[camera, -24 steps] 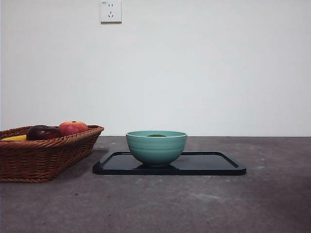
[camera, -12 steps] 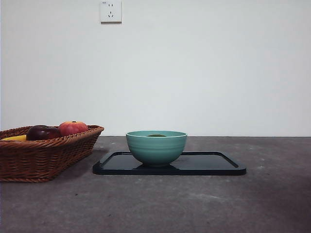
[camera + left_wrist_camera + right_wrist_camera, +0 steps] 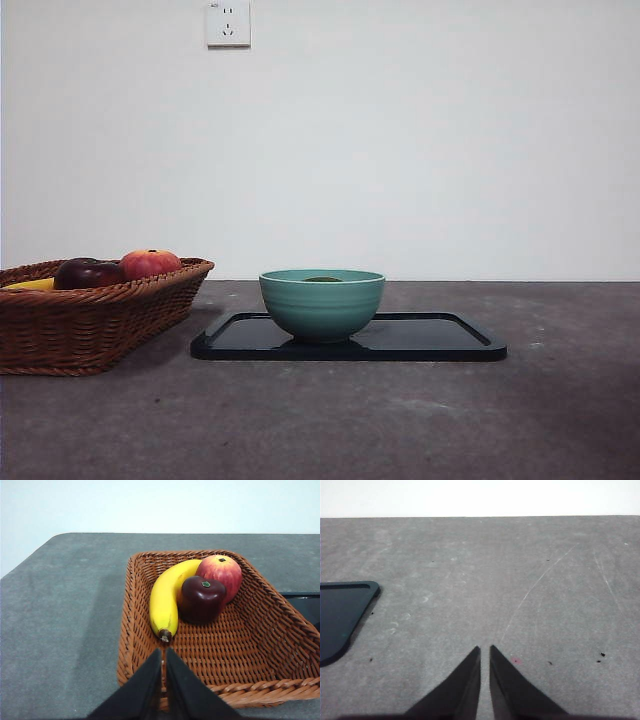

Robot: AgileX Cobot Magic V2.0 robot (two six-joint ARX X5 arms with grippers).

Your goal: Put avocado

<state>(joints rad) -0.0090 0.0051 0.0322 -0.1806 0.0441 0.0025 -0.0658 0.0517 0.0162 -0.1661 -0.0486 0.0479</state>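
Observation:
In the front view only the dark green top of the avocado (image 3: 322, 279) shows above the rim of a teal bowl (image 3: 322, 305), which stands on a black tray (image 3: 440, 342). Neither arm appears in that view. My left gripper (image 3: 163, 652) is shut with nothing in it, held above the near rim of a wicker basket (image 3: 280, 630). My right gripper (image 3: 484, 650) is shut and empty over bare table, to the right of the tray corner (image 3: 345, 610).
The wicker basket (image 3: 90, 325) sits at the table's left and holds a yellow banana (image 3: 167, 600), a dark purple-red apple (image 3: 202, 599) and a red-orange fruit (image 3: 220, 572). A wall with a socket (image 3: 228, 23) backs the table.

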